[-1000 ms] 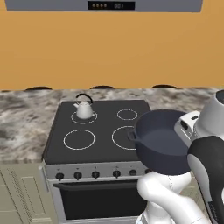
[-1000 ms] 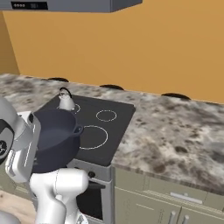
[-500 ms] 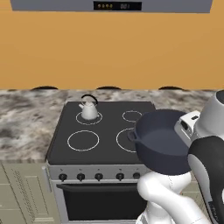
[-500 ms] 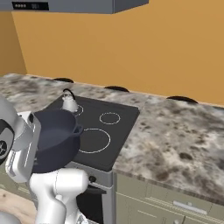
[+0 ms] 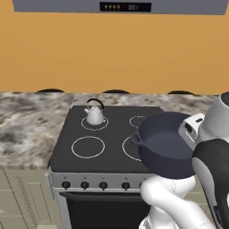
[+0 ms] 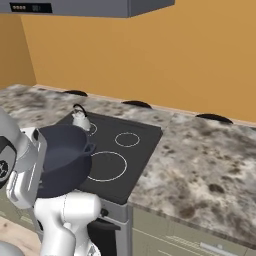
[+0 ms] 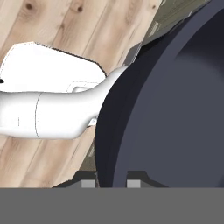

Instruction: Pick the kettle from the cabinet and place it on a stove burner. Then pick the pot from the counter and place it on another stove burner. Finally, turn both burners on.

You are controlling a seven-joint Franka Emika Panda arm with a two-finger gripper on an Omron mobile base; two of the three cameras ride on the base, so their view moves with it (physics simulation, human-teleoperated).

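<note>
On cooktop [image 5: 112, 154]: one kettle [image 5: 94, 114]; one pot [image 5: 167, 145] aloft.

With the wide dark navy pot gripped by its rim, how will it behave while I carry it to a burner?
The wide dark navy pot hangs from a grip on one edge of its rim, so it may tilt or swing. It looks rigid and thick-walled, probably heavy for the small gripper. Its flat base should sit stably on the black glass cooktop, beside the small silver kettle.

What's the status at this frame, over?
Tool shut on the pot rim, pot carried above the cooktop front right. Kettle sits on the back left burner. Nothing in the way.
</note>
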